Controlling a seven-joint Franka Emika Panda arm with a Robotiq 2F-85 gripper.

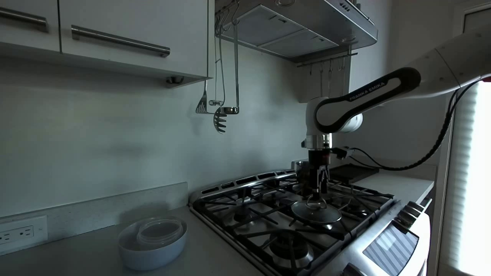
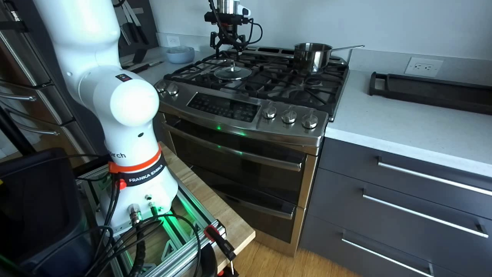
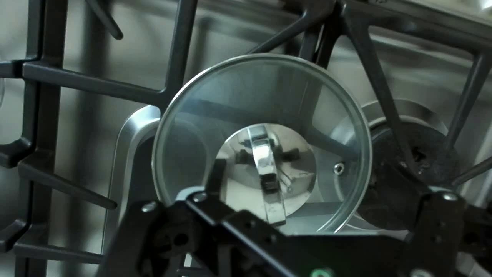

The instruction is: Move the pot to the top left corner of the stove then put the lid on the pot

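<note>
One glass lid (image 2: 232, 73) with one arched handle (image 3: 264, 157), resting on the front half of the grates (image 3: 96, 85). One steel saucepan (image 2: 312, 59), upright on the rear grates, well apart from the lid. One gas range (image 2: 175, 102) under both, five knobs (image 2: 289, 116) showing in an exterior view. One gripper (image 2: 227, 54), two fingers (image 3: 217, 177), jaws spread apart. Lid is below the jaws; in the wrist view its handle shows between the fingers, nearer one of them. Can't tell if they reach down to handle height. Saucepan well apart from jaws. Beside the range, in an exterior view: one black handled tray (image 2: 434, 90) on the counter (image 2: 384, 119), three drawers (image 2: 346, 207) below. One pale blue bowl (image 1: 151, 258) in both exterior views, clear plastic ware (image 1: 160, 230) inside, count unclear. One ladle (image 1: 230, 110), one pasta server (image 1: 218, 119) hanging.
</note>
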